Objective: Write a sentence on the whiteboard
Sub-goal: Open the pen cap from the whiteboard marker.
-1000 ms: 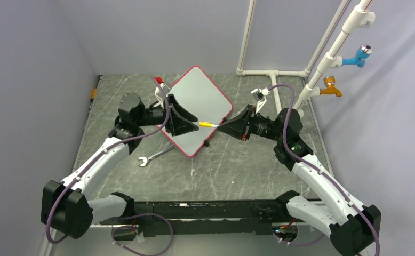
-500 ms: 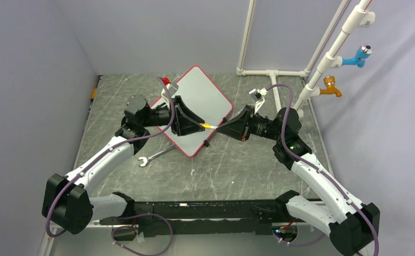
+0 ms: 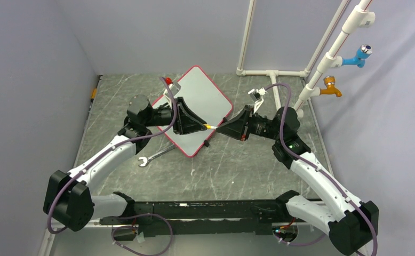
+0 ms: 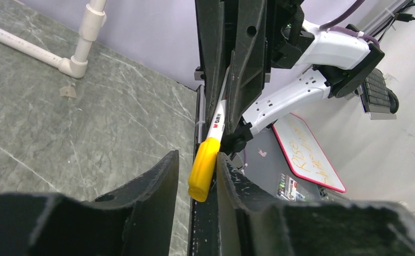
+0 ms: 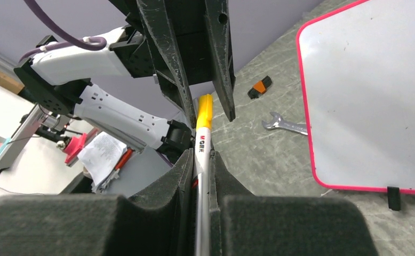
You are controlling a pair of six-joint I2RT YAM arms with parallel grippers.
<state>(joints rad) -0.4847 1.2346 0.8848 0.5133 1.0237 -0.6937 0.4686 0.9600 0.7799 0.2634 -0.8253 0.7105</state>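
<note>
While right gripper [image 5: 199, 158] clamps the marker [image 5: 201, 143], left gripper [image 4: 197, 161] straddles its yellow cap [image 4: 203, 169], part-open, likely for uncapping.

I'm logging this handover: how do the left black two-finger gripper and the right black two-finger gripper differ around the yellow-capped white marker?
The right gripper is shut on the white barrel of the marker; the left gripper is open, fingers flanking the yellow cap with a gap showing. So the right gripper carries the marker, the left gripper not yet. Both are black, meeting tip to tip by the red-framed whiteboard.
</note>
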